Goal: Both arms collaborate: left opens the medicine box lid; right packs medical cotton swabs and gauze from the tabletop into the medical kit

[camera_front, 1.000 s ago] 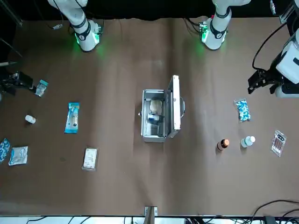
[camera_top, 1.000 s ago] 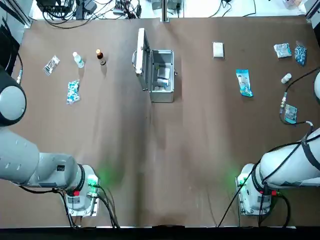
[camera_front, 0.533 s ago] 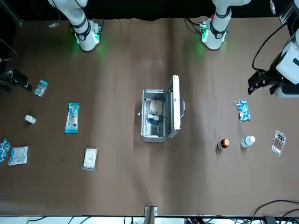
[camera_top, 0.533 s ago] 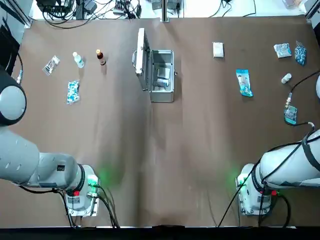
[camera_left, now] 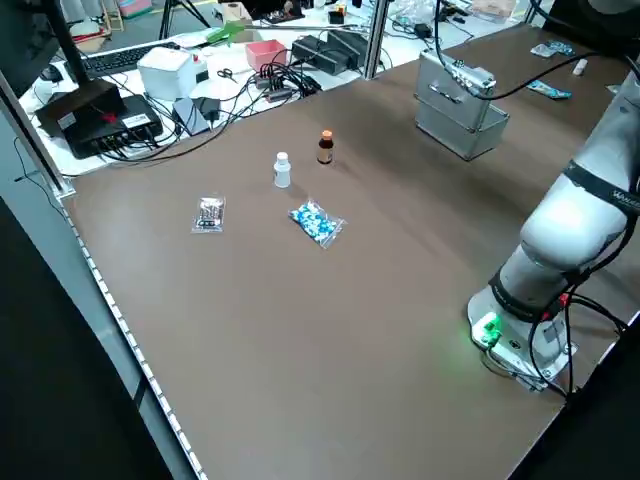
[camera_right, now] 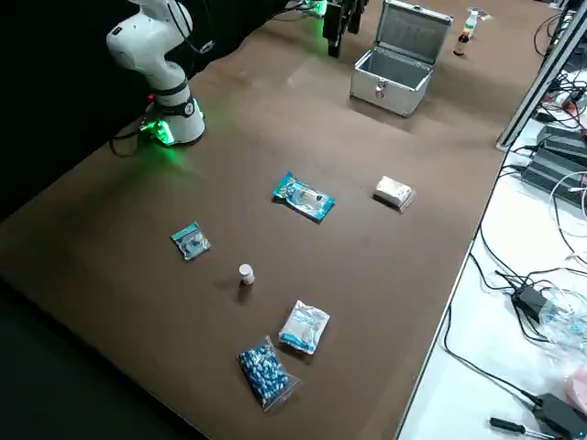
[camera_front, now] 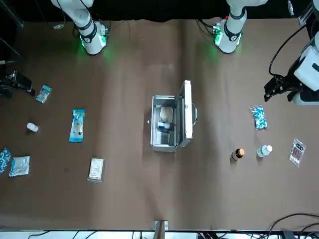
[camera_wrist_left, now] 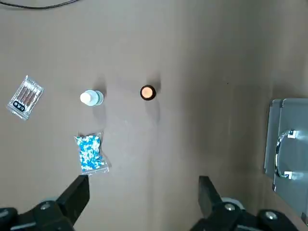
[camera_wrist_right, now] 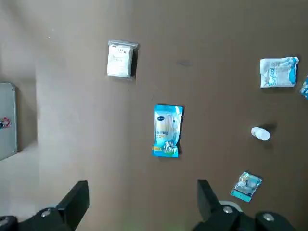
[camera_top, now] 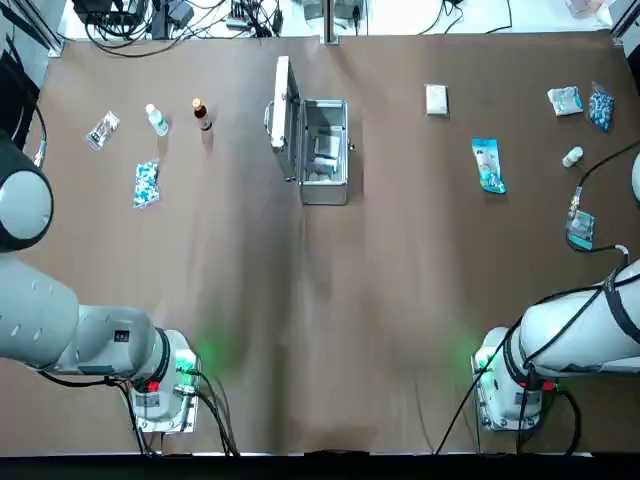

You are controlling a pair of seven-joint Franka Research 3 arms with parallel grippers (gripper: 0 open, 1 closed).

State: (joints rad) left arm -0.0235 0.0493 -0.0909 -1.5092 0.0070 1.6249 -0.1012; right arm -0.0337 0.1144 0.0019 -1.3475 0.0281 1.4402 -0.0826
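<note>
We see the medical kit (camera_top: 326,194) on the worktop (camera_top: 380,300) between the two hands, its lid (camera_top: 285,125) raised on the robot's left. Its long axis runs away from the robot, and its latch (camera_top: 350,146) faces the robot's right. Some pale items lie inside. Our left hand (camera_wrist_left: 144,190) hangs above the left part of the worktop, fingers wide apart with nothing between them; the kit lies well apart from it, toward the middle. Our right hand (camera_wrist_right: 143,191) hangs over the right part, its fingers also wide apart and holding nothing. The medical cotton swabs (camera_top: 489,165) lie flat, clear of that hand and toward the middle from it, between the kit and the white bottle (camera_top: 572,157). Their long axis points mostly away from us, the far end slanting slightly left. The gauze (camera_top: 437,99) lies flat beyond the swabs and to their left, its longer sides pointing almost straight away from the robot.
</note>
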